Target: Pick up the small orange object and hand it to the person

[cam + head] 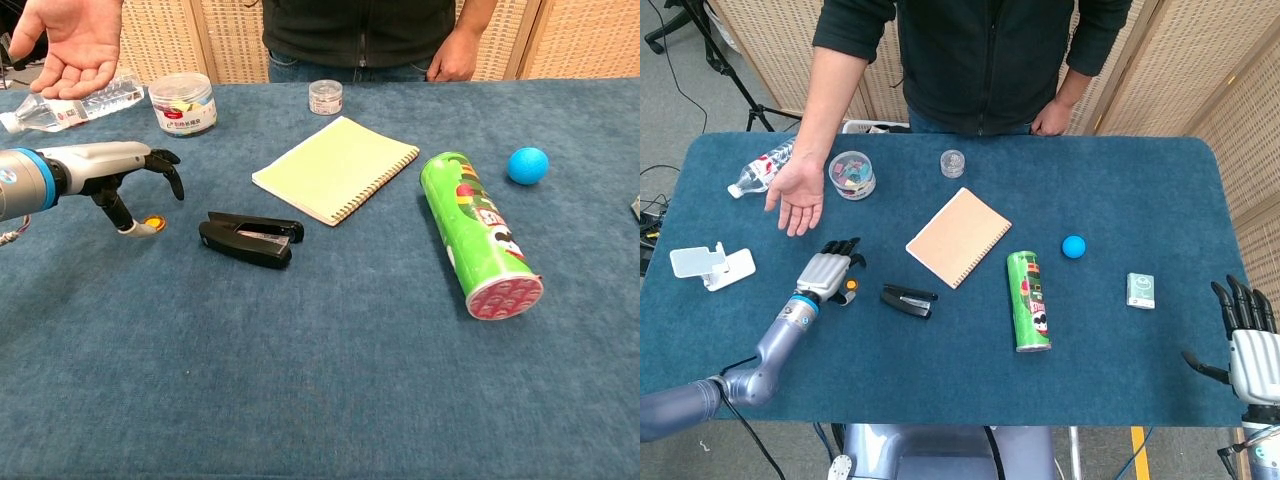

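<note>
a blue cloth-covered table (970,390) stands in front of woven tan screens, and a person in a dark jacket stands at its far edge. the person's hand (795,197) is held out palm up over the far left part of the table, near a plastic bottle (760,168) and a clear tub of clips (852,174). the left hand (826,272) hovers low over the small orange object (155,222), which lies flat on the cloth just left of the black stapler (249,238). its fingers are spread and curved downward with nothing between them, and its thumb tip sits right beside the orange object; whether it touches is hard to tell. a notebook (958,236) lies near the middle, a small clear jar (953,162) beyond it, a green can (1028,300) on its side to the right, then a blue ball (1073,246) and a small teal box (1141,290). a white stand (710,265) sits at the left edge. the right hand (1245,345) rests at the near right corner, well apart from everything, fingers extended and apart, holding nothing.
</note>
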Motion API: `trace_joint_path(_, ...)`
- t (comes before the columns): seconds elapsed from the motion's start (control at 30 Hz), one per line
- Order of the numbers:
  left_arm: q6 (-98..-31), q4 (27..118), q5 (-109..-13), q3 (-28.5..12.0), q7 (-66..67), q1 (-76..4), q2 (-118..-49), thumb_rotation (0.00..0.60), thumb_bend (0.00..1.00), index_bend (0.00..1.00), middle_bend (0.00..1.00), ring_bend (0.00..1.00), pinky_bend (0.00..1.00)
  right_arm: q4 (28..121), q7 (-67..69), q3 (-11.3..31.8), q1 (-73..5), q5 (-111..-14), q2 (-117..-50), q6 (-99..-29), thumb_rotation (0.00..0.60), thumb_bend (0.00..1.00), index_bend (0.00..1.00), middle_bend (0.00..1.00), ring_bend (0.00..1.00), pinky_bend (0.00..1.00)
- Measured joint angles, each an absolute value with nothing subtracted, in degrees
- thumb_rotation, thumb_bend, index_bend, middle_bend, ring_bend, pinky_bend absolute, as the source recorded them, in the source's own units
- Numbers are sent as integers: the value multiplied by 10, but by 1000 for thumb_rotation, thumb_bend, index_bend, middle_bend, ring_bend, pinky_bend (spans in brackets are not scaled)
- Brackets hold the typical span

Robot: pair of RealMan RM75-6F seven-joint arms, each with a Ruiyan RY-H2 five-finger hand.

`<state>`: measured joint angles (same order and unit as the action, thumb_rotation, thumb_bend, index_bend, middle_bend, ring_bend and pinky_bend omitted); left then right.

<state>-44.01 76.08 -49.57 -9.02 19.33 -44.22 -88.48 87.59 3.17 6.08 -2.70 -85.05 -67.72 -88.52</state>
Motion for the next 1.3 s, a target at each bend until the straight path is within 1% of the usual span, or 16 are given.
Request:
trace_joint_path(0.33,-475,759,-471,-78,227,-442,-895,600,312,351,0,0,0,878,41,61,-26,-850,-673,-885,600,0,0,0,0,0)
trace_joint_path(0.6,-483,761,-474,-72,222,-436,-900,600,316,360,0,0,0,879,41,61,-26,-850,-673,-885,600,0,0,0,0,0)
trace_joint_path(0.67,-489,760,-475,-71,225,-435,-904,600,321,378,0,0,0,879,43,61,-26,-849,-672,-884,600,0,0,0,0,0)
trace_joint_path(0.73,-494,758,-475,-70,230,-435,-909,600,341,420,0,0,0,879,44,61,-26,-848,-672,-883,600,0,0,0,0,0)
trace_joint_path(0.8,-498,755,-471,-69,239,-435,-913,600,361,485,0,0,0,879,45,61,-26,-848,-671,-883,600,0,0,0,0,0)
trace_joint_path(0.97,-511,750,-459,-69,258,-434,-922,600,397,561,0,0,0,879,49,61,-26,-848,-670,-882,600,0,0,0,0,0)
trace_joint_path(1.3,-519,759,-464,-69,260,-429,-917,600,399,571,0,0,0,880,52,62,-26,-848,-669,-883,600,0,0,0,0,0)
